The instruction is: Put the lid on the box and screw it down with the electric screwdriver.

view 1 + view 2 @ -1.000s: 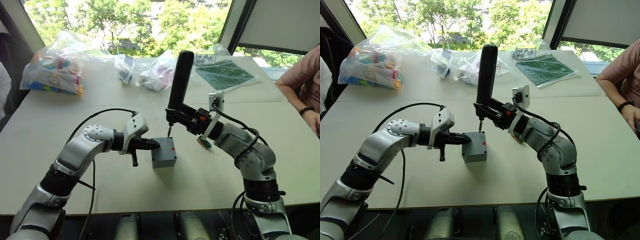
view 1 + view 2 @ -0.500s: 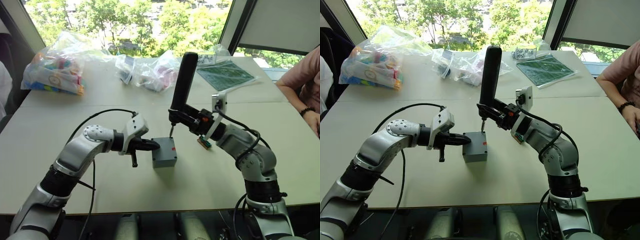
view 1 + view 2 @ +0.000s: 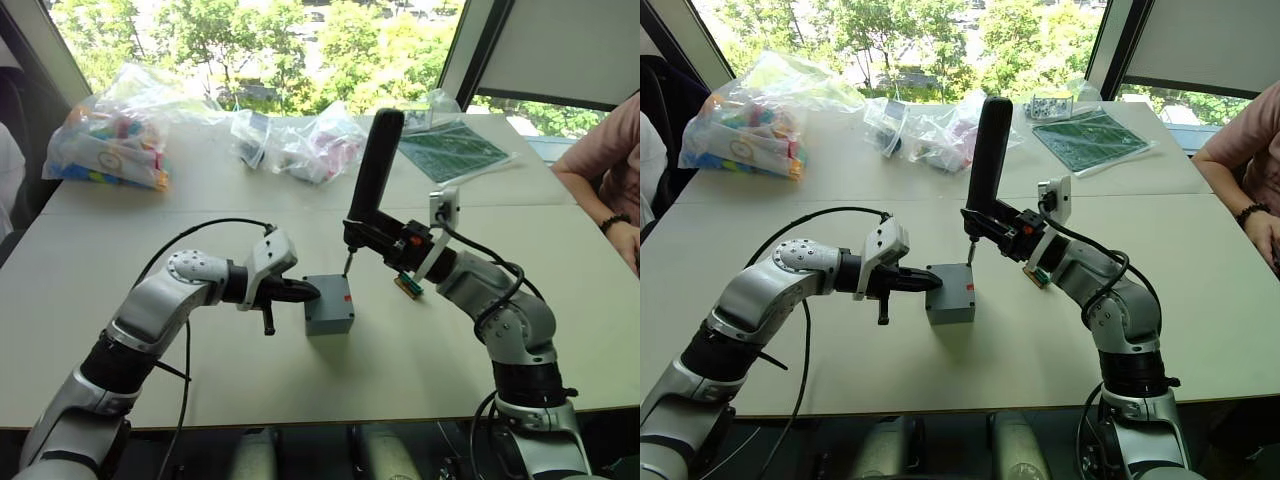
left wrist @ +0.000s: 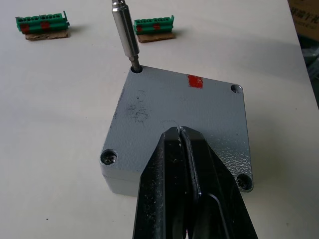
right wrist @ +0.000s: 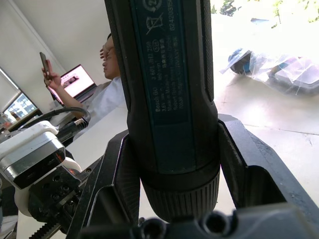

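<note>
The grey box (image 3: 330, 318) stands mid-table with the lid (image 4: 164, 102) lying on it; corner screw holes and a red mark show on the lid's top. My left gripper (image 4: 179, 131) is shut, its tips resting on the lid's top face near one edge. The right gripper (image 3: 388, 238) is shut on the electric screwdriver (image 3: 373, 170), held nearly upright and leaning slightly right. Its metal bit (image 4: 124, 32) sits in the lid's corner hole farthest from my left gripper.
Two green terminal blocks (image 4: 154, 25) (image 4: 42, 23) lie just beyond the box. Plastic bags of parts (image 3: 110, 130) (image 3: 300, 140) and a green board (image 3: 448, 148) sit at the table's back. A person's arm (image 3: 600, 185) rests at the right edge.
The right arm and screwdriver have shifted a little to the right, the tool's top leaning further right. The left gripper and box have not moved.
</note>
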Robot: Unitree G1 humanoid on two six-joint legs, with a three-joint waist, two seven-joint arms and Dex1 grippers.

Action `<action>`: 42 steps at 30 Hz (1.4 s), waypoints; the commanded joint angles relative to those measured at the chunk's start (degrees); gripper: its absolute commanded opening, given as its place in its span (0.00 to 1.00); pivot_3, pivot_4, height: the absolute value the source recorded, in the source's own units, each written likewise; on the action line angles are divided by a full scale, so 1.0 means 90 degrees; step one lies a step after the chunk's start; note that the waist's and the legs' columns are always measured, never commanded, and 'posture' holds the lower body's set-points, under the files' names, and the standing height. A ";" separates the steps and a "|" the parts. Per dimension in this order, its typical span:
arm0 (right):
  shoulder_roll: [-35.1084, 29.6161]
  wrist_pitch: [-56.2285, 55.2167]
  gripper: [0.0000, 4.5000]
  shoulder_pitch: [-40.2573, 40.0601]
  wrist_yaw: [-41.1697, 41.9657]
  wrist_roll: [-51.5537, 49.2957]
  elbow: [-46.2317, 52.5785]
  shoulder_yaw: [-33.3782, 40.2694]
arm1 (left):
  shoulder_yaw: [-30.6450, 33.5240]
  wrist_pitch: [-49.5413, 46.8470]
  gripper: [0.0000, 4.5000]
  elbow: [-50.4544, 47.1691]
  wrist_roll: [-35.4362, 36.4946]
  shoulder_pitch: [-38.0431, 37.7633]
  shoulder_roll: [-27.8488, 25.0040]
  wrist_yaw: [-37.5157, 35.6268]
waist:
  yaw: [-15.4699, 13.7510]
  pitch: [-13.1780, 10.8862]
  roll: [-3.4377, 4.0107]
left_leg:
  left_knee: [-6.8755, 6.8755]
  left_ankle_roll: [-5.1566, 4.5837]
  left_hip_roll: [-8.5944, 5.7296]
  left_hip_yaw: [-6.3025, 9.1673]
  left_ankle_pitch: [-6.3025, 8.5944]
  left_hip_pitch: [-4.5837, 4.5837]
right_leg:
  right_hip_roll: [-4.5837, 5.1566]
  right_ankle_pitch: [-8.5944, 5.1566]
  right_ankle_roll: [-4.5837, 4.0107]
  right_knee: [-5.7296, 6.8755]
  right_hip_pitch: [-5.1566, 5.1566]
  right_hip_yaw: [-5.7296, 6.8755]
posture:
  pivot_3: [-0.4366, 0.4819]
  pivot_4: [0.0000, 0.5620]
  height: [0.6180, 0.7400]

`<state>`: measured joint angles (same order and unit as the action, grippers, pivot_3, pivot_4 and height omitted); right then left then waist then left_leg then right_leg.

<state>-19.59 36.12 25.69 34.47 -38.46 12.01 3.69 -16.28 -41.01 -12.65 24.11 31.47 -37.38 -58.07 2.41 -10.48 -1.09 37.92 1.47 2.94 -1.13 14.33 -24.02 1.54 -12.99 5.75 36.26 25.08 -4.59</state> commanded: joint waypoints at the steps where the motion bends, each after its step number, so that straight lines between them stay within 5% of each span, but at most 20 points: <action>1: -0.0099 -0.0103 0.39 -0.0073 -0.0011 0.0206 -0.0020 -0.0013 | -0.0068 0.0013 0.00 -0.0148 -0.0112 -0.0029 -0.0039 -0.0050 | -0.0002 0.0000 0.0000 | 0.0000 0.0000 0.0000 0.0000 0.0000 0.0003 | 0.0000 0.0000 0.0000 0.0000 -0.0003 0.0000 | 0.48 0.27 1.00; 17: -0.0291 -0.0368 0.39 -0.0890 0.0059 0.1394 0.0197 -0.1322 | -0.0189 0.0072 0.00 -0.0190 -0.0317 -0.0160 0.0010 -0.0085 | 0.0016 0.0095 -0.0006 | -0.0011 -0.0011 0.0001 0.0000 0.0008 0.0077 | -0.0001 -0.0024 -0.0011 -0.0005 -0.0067 0.0000 | 0.48 0.27 1.00; 42: -0.0049 -0.0111 0.39 -0.0829 -0.0204 0.1105 0.0169 -0.1000 | -0.0179 0.0077 0.00 -0.0184 -0.0374 -0.0214 0.0053 -0.0095 | 0.0010 0.0210 -0.0046 | -0.0086 -0.0014 0.0001 -0.0004 0.0010 0.0150 | 0.0000 -0.0050 -0.0051 -0.0015 -0.0103 -0.0002 | 0.48 0.27 1.00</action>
<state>-19.13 31.66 20.83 32.38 -29.57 16.46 -3.57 -17.66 -40.68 -13.65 21.02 29.48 -37.03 -58.65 2.50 -8.59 -1.50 37.13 1.35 2.95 -1.17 14.42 -22.61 1.54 -13.45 5.27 36.13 24.11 -4.61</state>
